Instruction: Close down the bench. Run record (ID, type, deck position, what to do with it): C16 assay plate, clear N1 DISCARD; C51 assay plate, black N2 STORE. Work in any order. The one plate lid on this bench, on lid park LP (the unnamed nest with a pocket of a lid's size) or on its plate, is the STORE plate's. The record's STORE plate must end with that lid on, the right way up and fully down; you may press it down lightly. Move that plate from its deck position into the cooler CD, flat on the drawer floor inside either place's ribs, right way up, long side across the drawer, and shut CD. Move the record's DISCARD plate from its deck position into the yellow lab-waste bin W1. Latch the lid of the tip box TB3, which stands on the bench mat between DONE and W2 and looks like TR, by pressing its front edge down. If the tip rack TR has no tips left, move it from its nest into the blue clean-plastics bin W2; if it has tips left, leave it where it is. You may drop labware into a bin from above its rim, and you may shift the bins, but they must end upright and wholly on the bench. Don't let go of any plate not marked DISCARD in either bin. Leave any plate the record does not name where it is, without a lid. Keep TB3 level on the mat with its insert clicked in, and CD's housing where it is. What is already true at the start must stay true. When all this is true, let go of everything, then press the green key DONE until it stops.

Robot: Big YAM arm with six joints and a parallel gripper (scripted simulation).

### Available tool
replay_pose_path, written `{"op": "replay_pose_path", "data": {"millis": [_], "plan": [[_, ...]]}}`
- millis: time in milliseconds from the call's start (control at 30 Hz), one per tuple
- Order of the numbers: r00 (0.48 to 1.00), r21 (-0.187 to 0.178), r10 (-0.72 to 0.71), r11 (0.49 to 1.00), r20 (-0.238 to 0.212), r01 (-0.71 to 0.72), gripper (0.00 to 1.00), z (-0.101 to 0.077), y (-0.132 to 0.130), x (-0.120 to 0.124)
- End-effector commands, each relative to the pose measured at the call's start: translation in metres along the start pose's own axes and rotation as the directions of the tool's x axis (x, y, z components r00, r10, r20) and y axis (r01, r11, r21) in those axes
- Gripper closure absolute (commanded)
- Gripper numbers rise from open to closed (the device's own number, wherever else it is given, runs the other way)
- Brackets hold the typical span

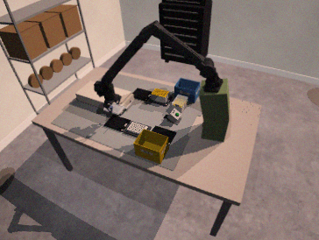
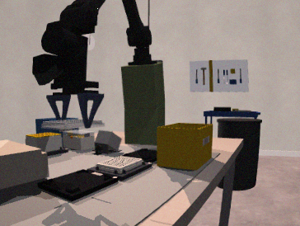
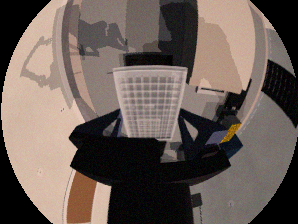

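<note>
My gripper (image 1: 111, 105) hangs over the left part of the mat, a little above it, and is shut on a clear gridded assay plate (image 3: 149, 103). It holds the plate flat by its long sides; from the side the plate shows as a thin pale slab (image 2: 72, 123). Below and in front lies a row of dark nests. The left one (image 1: 117, 123) looks black and flat. The middle one carries a pale-topped gridded plate (image 1: 136, 128). The yellow bin W1 (image 1: 151, 145) stands at the mat's front edge. The blue bin W2 (image 1: 187, 87) stands at the back.
Two yellow-topped tip boxes (image 1: 159, 94) (image 1: 180, 102) stand near the blue bin, with the green key DONE (image 1: 176, 114) on a grey block beside them. A cream cooler housing (image 2: 21, 161) is at the left. The arm's tall green base (image 1: 215, 109) stands at the right.
</note>
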State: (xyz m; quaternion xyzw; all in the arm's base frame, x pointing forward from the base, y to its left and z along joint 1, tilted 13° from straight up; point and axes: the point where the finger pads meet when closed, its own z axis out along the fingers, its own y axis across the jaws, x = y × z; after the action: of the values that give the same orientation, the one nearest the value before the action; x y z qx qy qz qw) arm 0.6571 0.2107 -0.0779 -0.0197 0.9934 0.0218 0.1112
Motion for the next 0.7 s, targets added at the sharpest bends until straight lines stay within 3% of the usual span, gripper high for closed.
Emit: {"op": "replay_pose_path", "data": {"millis": [0,300,667], "plan": [[0.999,-0.016,-0.006,1.0,0.045,0.007,1.0,-0.024,0.016,-0.016],[0.999,-0.016,-0.006,1.0,0.045,0.007,1.0,-0.024,0.016,-0.016],[0.998,-0.02,0.013,1.0,0.058,-0.011,1.0,-0.027,0.026,0.011]]}}
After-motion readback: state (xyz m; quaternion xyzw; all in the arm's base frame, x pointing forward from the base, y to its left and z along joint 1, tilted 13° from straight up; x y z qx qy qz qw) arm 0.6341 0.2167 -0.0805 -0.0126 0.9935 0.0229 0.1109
